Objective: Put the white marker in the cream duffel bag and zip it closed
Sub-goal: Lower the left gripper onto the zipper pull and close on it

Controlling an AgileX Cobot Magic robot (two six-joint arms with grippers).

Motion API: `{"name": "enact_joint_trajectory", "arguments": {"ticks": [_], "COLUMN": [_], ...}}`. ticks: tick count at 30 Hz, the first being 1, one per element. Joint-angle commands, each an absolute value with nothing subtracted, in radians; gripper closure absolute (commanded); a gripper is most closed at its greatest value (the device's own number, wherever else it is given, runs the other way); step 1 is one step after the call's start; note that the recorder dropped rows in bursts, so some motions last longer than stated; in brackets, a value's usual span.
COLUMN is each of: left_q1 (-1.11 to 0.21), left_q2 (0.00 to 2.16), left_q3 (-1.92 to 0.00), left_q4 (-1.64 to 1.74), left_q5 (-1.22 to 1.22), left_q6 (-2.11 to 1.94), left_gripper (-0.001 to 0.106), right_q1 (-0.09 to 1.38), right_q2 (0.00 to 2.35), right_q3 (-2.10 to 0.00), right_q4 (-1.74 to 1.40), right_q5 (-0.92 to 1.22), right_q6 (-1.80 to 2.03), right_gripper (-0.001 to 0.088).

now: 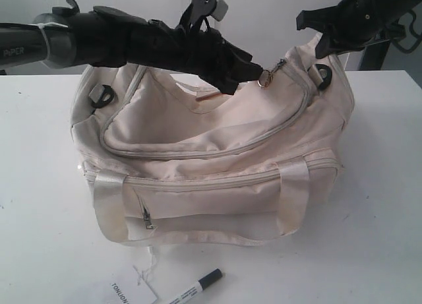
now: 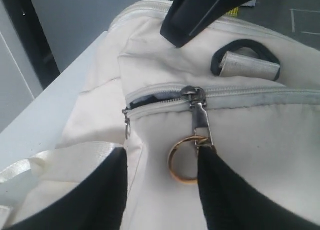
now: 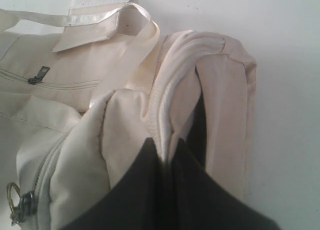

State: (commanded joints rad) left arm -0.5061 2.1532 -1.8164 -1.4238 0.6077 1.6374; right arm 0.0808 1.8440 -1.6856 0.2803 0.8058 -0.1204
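The cream duffel bag [image 1: 217, 179] stands mid-table. Its gold ring pull [image 1: 264, 78] hangs at the right end of the curved top zipper. In the left wrist view a short gap beside the slider [image 2: 192, 94] shows dark lining. My left gripper [image 1: 247, 73] reaches across above the bag and stands open [image 2: 162, 152], one fingertip touching the ring pull [image 2: 184, 157]. My right gripper [image 1: 326, 43] is shut on a fold of the bag's end fabric [image 3: 167, 142]. The white marker [image 1: 198, 287] with its black cap lies on the table in front of the bag.
A white paper tag [image 1: 135, 292] with print lies next to the marker at the front table edge. The bag's strap handles [image 1: 109, 205] hang over its front. A black D-ring [image 2: 245, 60] sits just behind the zipper end.
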Motion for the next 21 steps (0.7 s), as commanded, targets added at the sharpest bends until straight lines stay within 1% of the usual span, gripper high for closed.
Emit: {"name": "enact_joint_trajectory", "arguments": {"ticks": [7,14,16,21], "left_q1": [-0.542,-0.551,-0.551,-0.551], "left_q2": [2.157,2.157,2.157,2.157], "left_q3": [-1.816,-1.816,-1.816,-1.816], "left_q4": [-1.432,-1.432,-1.432,-1.432], "left_q5": [0.523,0.52,0.52,0.535], "left_q6": [1.703,1.708,1.708,1.701], "left_gripper": [0.056,0.057,0.061,0.081], "right_q1": [0.081,0.081,0.081,0.081], "right_q2": [1.844,1.844,1.844,1.844], "right_q3": [-1.686,-1.686,-1.686,-1.686], "right_q4": [0.28,0.28,0.28,0.28], "right_q5": [0.806,0.806,0.806,0.806], "right_q6": [-0.12,-0.12,-0.12,-0.12], "right_gripper": [0.0868,0.0868,0.0868,0.0868]}}
